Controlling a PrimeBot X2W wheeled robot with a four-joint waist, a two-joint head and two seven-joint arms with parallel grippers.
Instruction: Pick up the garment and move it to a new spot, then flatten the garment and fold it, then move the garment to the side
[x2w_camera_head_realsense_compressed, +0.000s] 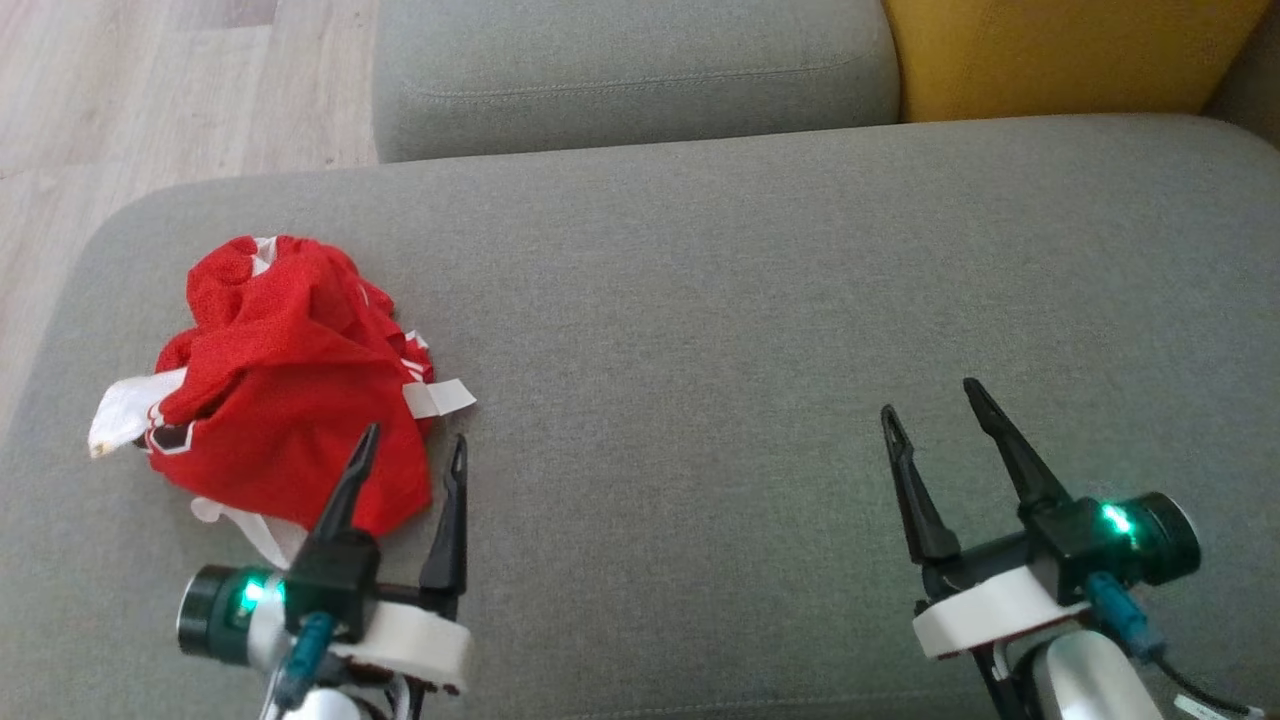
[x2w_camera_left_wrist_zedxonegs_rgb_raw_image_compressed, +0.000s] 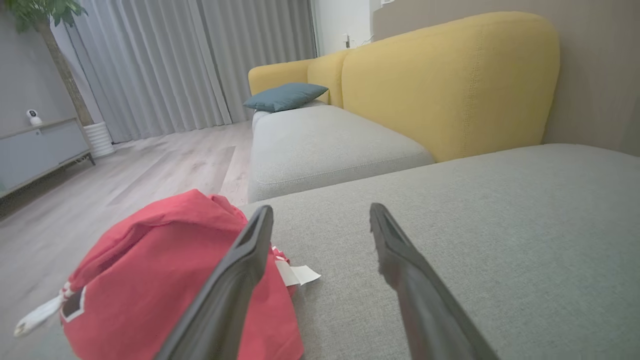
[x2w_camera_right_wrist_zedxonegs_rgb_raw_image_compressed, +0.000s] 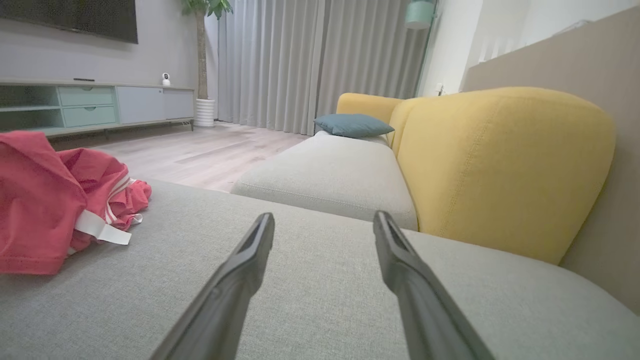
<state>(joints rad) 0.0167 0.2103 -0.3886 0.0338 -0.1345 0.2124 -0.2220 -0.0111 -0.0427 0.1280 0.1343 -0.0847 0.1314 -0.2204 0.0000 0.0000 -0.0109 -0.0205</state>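
Just beside garment (x2w_camera_head_realsense_compressed: 290, 380), left end effector (x2w_camera_head_realsense_compressed: 416, 434) spread

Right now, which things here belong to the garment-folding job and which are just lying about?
Job: crumpled red garment, grey seat cushion under it, left hand and right hand, both open.
Lying about: yellow backrest, blue pillow, potted plant, TV cabinet.

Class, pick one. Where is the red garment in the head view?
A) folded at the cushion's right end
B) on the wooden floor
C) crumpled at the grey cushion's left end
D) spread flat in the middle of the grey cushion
C: the red garment lies in a bunched, unfolded heap on the left end of the grey cushion.
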